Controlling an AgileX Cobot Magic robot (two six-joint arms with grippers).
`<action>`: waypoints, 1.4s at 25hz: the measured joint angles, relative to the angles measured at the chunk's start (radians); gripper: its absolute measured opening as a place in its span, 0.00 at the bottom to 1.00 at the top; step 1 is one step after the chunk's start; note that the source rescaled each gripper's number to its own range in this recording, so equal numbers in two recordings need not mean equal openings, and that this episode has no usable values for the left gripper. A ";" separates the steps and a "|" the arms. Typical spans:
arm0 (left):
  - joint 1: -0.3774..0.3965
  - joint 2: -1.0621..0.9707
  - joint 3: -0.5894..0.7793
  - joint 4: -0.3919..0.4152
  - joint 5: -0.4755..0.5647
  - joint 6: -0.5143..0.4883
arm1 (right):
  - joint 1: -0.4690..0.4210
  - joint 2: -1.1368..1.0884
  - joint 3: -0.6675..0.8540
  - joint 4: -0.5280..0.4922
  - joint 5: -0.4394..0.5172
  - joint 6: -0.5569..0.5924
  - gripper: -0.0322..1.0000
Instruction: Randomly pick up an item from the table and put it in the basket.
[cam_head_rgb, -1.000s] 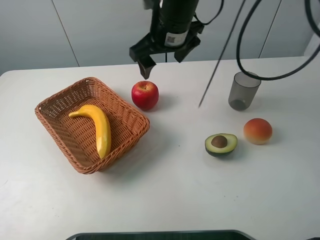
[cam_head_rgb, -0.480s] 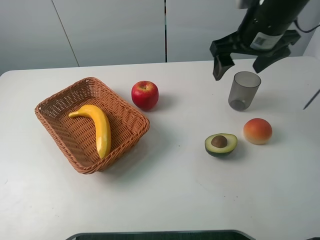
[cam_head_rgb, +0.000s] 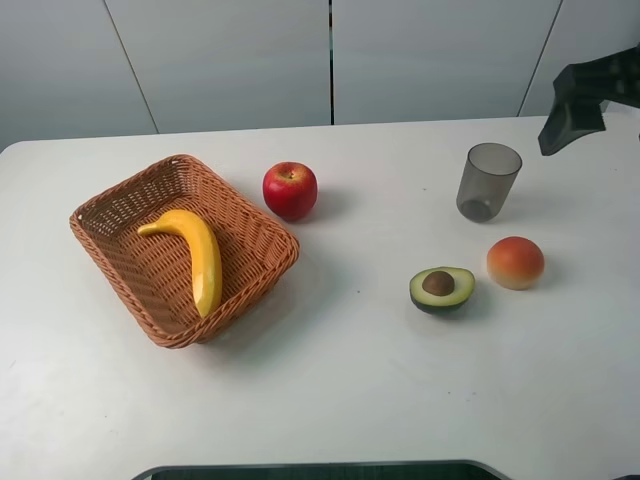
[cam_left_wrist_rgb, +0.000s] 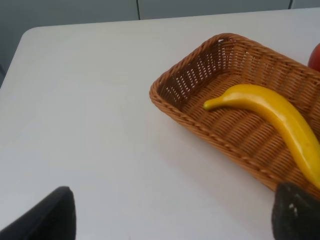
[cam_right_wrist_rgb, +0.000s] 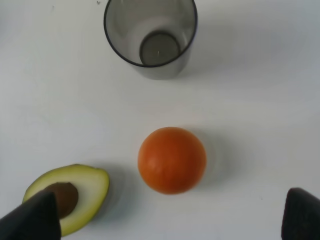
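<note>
Overhead, the banana (cam_head_rgb: 195, 255) lies inside the basket (cam_head_rgb: 120, 195), flat on the woven floor. Its thin stem end points toward the basket's far left side and its blunt end toward the near rim. The basket sits on the left half of the table (cam_head_rgb: 330, 390). An apple (cam_head_rgb: 290, 190) stands just beside the basket's far right side; whether they touch cannot be told. On the right half of the table, a grey cup (cam_head_rgb: 488, 182) stands upright. A round orange fruit (cam_head_rgb: 515, 262) lies nearer the camera than the cup, and a halved avocado (cam_head_rgb: 441, 288) lies cut side up just left of that fruit. The three stand apart from one another. A dark piece of the right arm (cam_head_rgb: 585, 95) shows at the upper right edge, above the table and clear of the cup.

In the left wrist view, the left gripper (cam_left_wrist_rgb: 170, 220) hangs over bare table beside the basket, its jaws wide apart and holding nothing. The banana is seen resting in the basket, and a sliver of the apple shows at the frame's edge.

In the right wrist view, the right gripper (cam_right_wrist_rgb: 167, 220) looks straight down on the cup, the orange fruit and the avocado. Its jaws are spread wide and empty, well above the fruit.
</note>
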 joint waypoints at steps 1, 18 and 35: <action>0.000 0.000 0.000 0.000 0.000 0.000 | -0.004 -0.030 0.022 0.000 -0.006 0.000 0.92; 0.000 0.000 0.000 0.000 0.000 0.000 | -0.006 -0.669 0.194 -0.038 0.100 0.000 0.92; 0.000 0.000 0.000 0.000 0.000 0.000 | -0.006 -1.020 0.310 0.047 0.197 -0.107 0.92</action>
